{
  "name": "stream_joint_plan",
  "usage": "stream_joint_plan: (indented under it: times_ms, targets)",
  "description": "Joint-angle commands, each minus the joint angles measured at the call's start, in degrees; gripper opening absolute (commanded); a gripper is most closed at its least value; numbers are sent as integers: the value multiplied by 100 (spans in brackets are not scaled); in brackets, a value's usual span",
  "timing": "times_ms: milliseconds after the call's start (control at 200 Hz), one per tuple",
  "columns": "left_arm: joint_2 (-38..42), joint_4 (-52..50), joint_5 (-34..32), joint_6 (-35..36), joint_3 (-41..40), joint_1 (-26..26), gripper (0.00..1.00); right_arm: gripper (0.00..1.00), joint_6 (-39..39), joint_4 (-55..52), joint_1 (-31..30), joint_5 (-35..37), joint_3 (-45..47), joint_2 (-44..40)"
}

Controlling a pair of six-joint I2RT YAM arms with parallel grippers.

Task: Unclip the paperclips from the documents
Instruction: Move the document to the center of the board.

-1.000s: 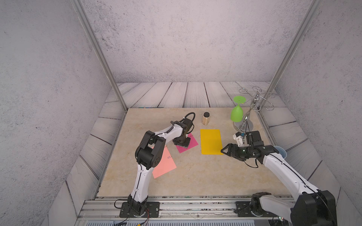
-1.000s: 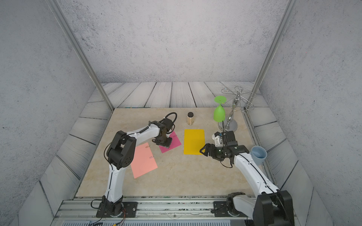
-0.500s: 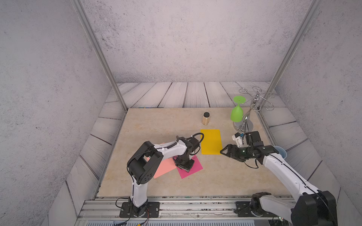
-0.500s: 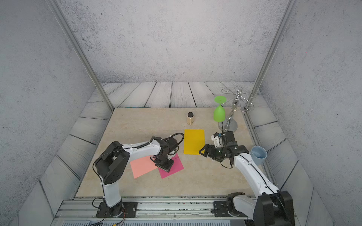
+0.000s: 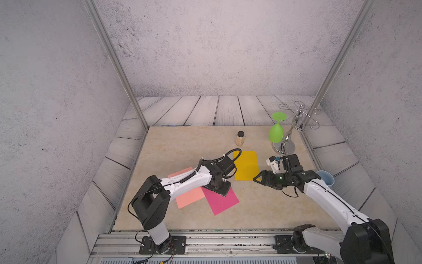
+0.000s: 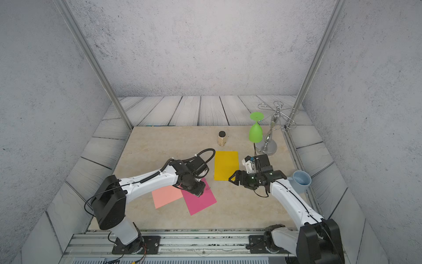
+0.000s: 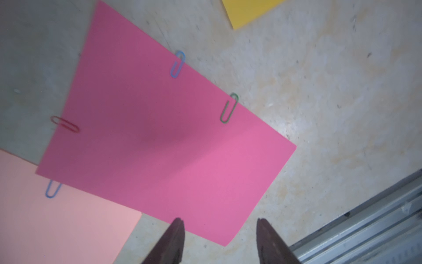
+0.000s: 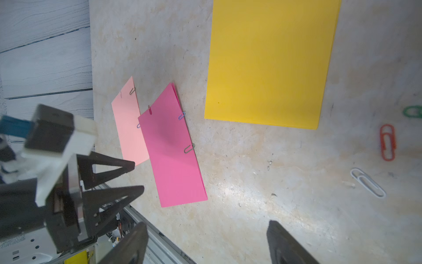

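Now the left tool [image 7: 219, 220] hangs low over the magenta sheet [image 7: 159, 148], its jaws apart with nothing between them. That sheet lies near the middle of the surface [image 5: 182, 146], its left part overlapping the salmon sheet [image 7: 57, 217]. The yellow sheet [image 8: 269, 61] lies farther back and to the right, apart from both. A blue clip [image 7: 177, 64] and a green clip [image 7: 229, 108] sit on the magenta edge that faces the yellow sheet, and a red clip [image 7: 65, 124] sits on its far short edge. A second blue clip [image 7: 53, 188] grips the salmon sheet, its top tucked under the magenta edge. The right tool [image 8: 206, 224] hovers wide open and empty by the yellow sheet's near right corner. Its wrist view shows an orange clip [image 8: 387, 142] and a white clip [image 8: 367, 182] lying loose on the surface.

The step in hand looks like freeing a clip from the magenta sheet. One tool should press the paper flat just beside the clip. The other should pinch the loop that juts past the edge and draw it straight outward, low and level. Pulling upward would likely lift or crease the sheet.
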State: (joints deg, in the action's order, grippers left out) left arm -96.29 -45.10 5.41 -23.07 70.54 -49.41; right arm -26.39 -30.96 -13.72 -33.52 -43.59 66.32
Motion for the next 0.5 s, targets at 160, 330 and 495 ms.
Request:
stream_joint_plan:
  times_ms: [160, 330, 495]
  targets:
    - [-712, 247, -254, -142, -2, 620, 54, 83, 62, -22, -17, 0, 25, -171]
    - [-1178, 384, -94, -35, 146, 634, 54, 83, 73, -43, -14, -19, 19, -190]
    - [-1554, 393, 210, 137, 315, 637, 54, 83, 65, -80, -12, -9, 59, -239]
